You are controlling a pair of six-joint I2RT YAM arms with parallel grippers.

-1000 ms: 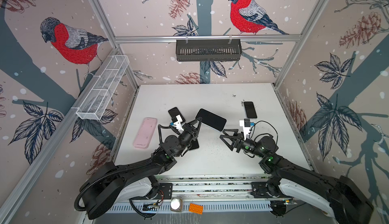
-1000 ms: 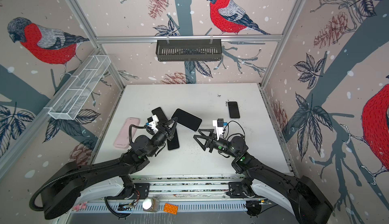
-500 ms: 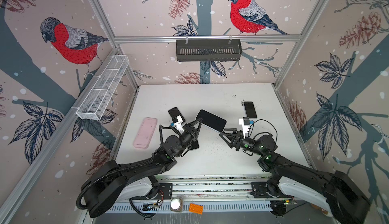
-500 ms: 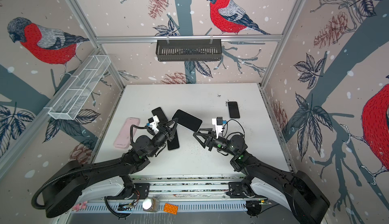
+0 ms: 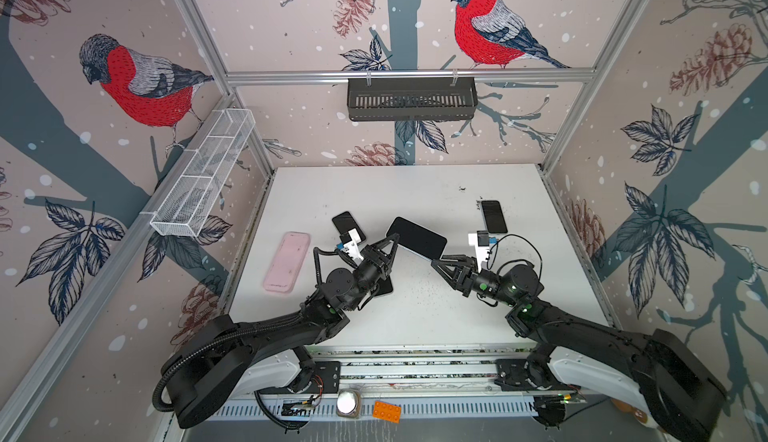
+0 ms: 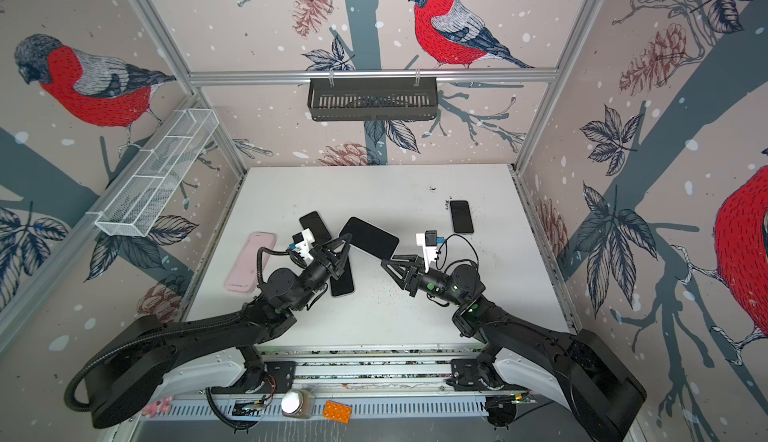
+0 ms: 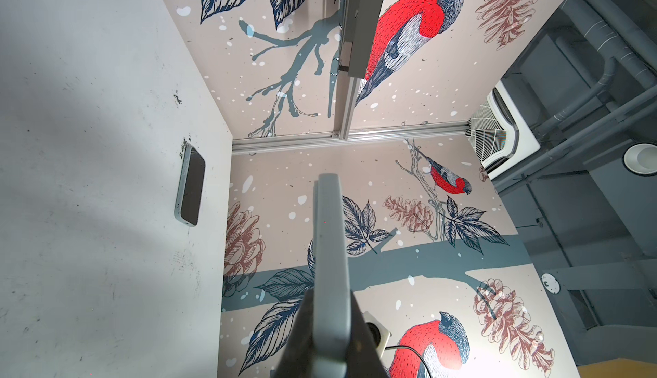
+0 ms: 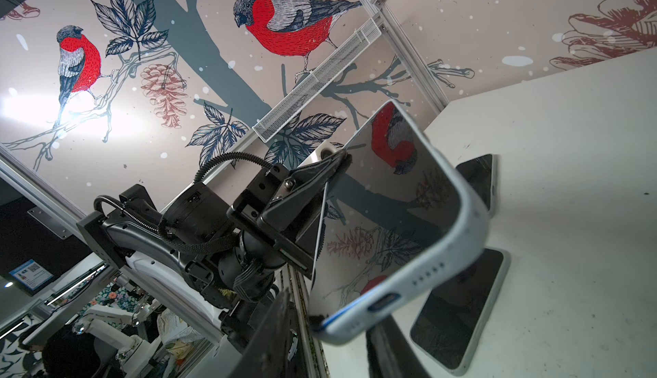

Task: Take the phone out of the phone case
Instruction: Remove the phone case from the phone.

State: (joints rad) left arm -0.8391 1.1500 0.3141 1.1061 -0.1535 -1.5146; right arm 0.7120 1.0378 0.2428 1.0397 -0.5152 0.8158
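No legible text; blue wall sign (image 8: 31, 274) too blurred to read.

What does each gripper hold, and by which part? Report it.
Left gripper: clamped on the cased phone, near the end opposite its charging port. Right gripper: jaws straddle the port end; a grip cannot be told.

We find the surface's (image 5: 395, 186) far edge free; the raised phone (image 5: 417, 237) blocks the middle, a pink case (image 5: 287, 261) the left edge.
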